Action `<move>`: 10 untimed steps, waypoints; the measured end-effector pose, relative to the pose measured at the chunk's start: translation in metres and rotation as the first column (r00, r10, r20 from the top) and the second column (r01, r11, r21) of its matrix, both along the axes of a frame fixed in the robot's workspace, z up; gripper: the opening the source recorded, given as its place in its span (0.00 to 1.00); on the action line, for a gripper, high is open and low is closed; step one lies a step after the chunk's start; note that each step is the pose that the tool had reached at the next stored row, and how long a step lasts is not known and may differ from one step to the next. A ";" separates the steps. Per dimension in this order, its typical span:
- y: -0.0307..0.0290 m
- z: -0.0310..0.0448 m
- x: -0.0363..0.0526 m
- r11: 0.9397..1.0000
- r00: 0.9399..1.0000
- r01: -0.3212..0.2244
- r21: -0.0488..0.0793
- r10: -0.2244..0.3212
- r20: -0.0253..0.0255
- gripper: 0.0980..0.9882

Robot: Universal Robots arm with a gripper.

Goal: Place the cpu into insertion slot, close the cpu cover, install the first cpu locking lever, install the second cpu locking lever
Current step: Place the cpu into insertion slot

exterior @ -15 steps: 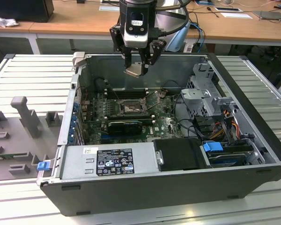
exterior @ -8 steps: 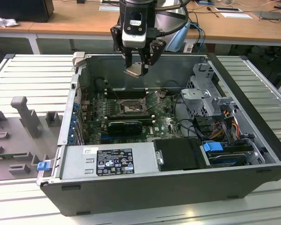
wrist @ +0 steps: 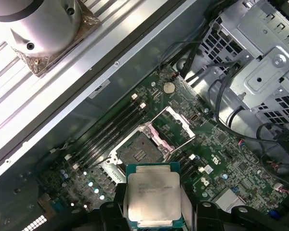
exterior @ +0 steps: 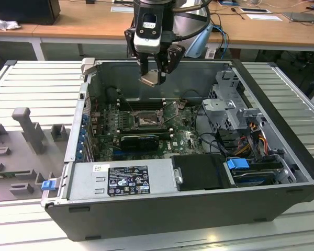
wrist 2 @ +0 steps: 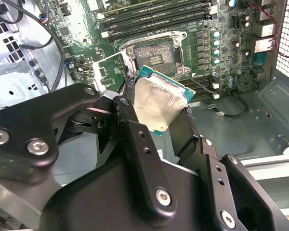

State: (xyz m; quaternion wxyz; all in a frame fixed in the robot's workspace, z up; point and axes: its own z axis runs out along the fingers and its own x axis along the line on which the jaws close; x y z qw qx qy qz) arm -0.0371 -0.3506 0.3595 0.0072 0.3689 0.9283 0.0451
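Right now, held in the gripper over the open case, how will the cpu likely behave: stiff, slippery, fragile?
The cpu is probably stiff: a flat plate, held unbent in the gripper. Its smooth metal face may be slippery, and only its edges are pinched. Being thin, it is likely light.

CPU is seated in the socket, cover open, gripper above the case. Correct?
No. The cpu is not seated: the gripper holds it above the case, and the insertion slot lies bare in the second wrist view. The cpu cover is open, as stated.
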 end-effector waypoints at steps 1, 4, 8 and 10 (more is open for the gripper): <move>0.0000 0.0000 0.0000 1.000 1.000 0.004 0.000 -0.004 0.000 0.48; 0.0000 0.0000 0.0000 1.000 1.000 0.026 0.000 -0.026 0.000 0.48; 0.0000 0.0000 0.0000 0.998 0.998 0.060 0.000 -0.060 0.000 0.48; 0.0000 -0.0001 0.0000 0.997 0.997 0.072 0.000 -0.072 0.000 0.48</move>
